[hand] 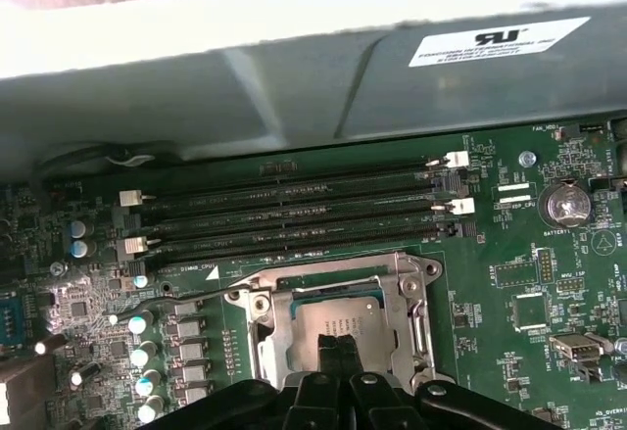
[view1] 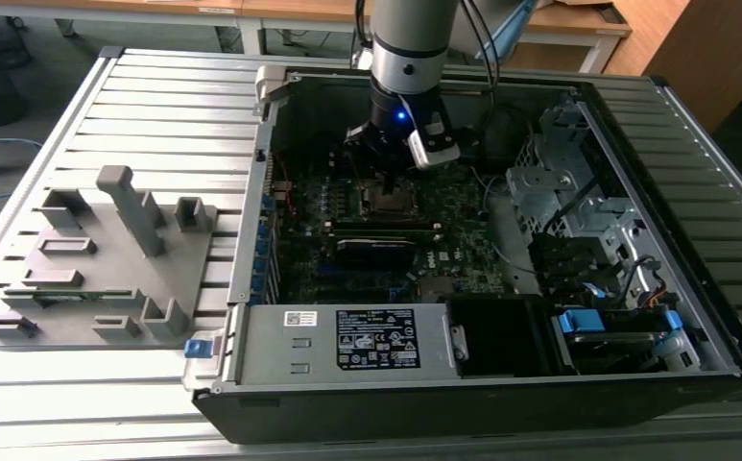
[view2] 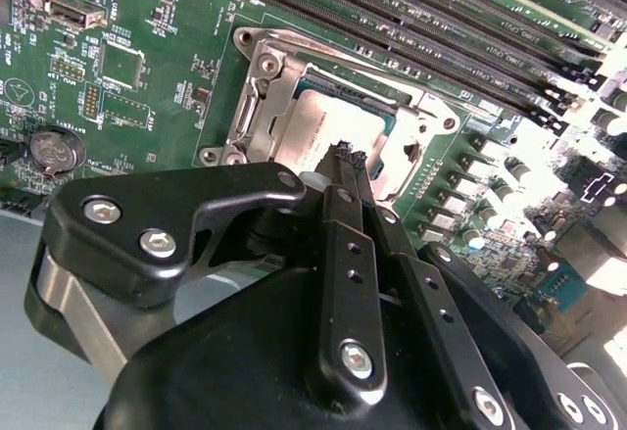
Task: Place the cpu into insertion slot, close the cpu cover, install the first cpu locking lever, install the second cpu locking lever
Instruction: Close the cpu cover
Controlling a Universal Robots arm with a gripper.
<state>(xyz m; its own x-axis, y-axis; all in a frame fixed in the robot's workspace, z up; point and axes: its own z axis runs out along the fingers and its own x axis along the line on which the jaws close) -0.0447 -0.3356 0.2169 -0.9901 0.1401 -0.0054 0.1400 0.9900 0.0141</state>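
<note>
Shut pincer (view2: 343, 154) low over the green motherboard (view2: 127, 68), its two black fingers (view2: 343, 254) pressed flat together in both wrist views, no gap between them and nothing gripped. Tips right at the dull silver top of the cpu (view2: 315, 121), touching or just above; impossible to tell which.

Cpu seated in its socket, framed on all sides by the cpu cover (view2: 263, 92), a thin silvery plate seemingly lowered flat over the chip's edges, bare metal top visible through the cut-out centre. Locking levers too hard to make out along the frame's sides.

Just beside the socket in the first wrist view, a bank of long dark memory slots (hand: 294, 219) with white clips at the ends, parallel to one edge of the cover. Round coin battery (hand: 565, 205) well apart from the socket, past the end of those slots.

Upper middle of the exterior view: grey arm (view1: 409, 48) straight down into the open computer case (view1: 249, 240), a blue light on its wrist. Directly beneath it, the insertion slot (view1: 388, 199), a small square near the middle of the board. Lower middle of that frame: boxed power supply (view1: 345, 336) with a white label. At the exterior view's left, a grey moulded fixture (view1: 102, 259) on the slatted table (view1: 153, 96), well clear of the case.
</note>
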